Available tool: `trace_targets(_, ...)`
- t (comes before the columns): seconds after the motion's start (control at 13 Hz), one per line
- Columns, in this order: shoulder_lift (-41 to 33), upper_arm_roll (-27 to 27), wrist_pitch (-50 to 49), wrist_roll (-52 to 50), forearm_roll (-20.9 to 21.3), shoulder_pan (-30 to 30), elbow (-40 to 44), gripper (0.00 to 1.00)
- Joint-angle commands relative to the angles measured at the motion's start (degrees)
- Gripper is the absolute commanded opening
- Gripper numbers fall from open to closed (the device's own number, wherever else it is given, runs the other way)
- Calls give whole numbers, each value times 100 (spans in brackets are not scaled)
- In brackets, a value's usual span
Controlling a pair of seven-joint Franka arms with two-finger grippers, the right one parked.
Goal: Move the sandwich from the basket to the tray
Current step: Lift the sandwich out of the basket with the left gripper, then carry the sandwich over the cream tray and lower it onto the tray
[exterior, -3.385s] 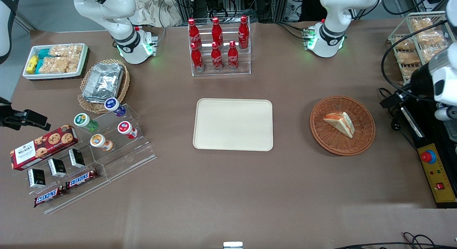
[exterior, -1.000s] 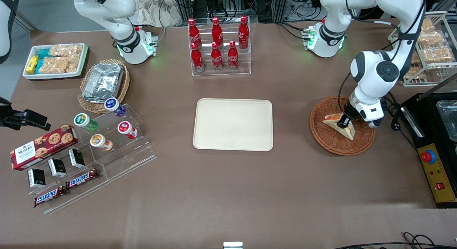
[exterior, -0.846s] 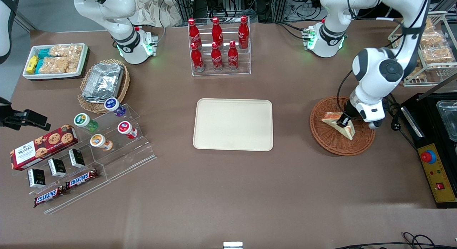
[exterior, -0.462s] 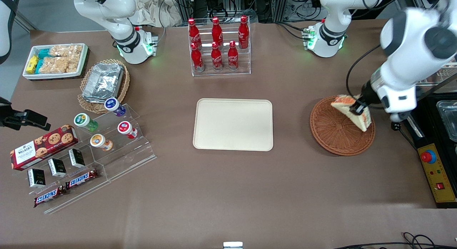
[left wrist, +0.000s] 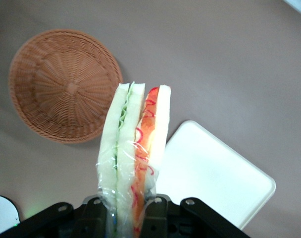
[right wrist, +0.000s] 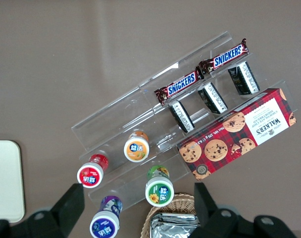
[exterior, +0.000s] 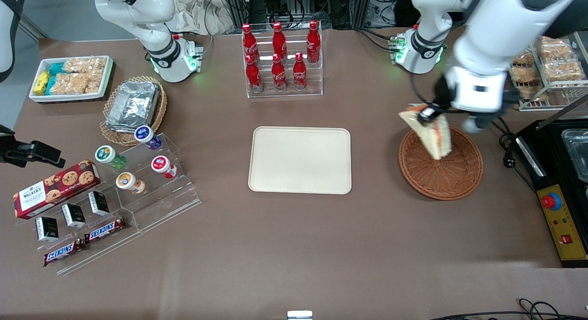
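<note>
**Sandwich lifted clear of basket, tray not yet reached**

Sandwich [exterior: 429, 134], one triangular wedge of pale bread with orange-red and green filling in clear wrap, hangs above the round reddish-brown wicker basket [exterior: 441, 173], not touching it. Left gripper [left wrist: 125, 208] is clamped on the wedge's thick end, one finger on each bread face, pointed end dangling free. Judged light, soft and squashable; the film looks slippery, so a firm but gentle pinch across the flat faces suits best. Basket holds nothing else. One flat cream rectangular plastic tray [exterior: 300, 160] lies beside the basket, toward the parked arm's end, bare. Six red cola bottles [exterior: 278, 58] stand farther from the front camera than the tray.
</note>
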Motion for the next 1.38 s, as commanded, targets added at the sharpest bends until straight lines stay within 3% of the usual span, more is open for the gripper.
trace_targets(0.0,419,-526,-28,656,-7,46,209,0)
trace_targets(0.15,727,-887,366,676,55,11,-9,0)
trace_targets(0.46,1017,-985,2852,254,370,-586,-1556,0)
trace_targets(0.92,2669,-985,3603,96,2073,-974,-1593,0)
trace_targets(1.23,3214,-968,3840,-132,2681,-1071,-1567,0)
trace_targets(1.31,3285,-968,3840,-246,2874,-1071,-1549,12)
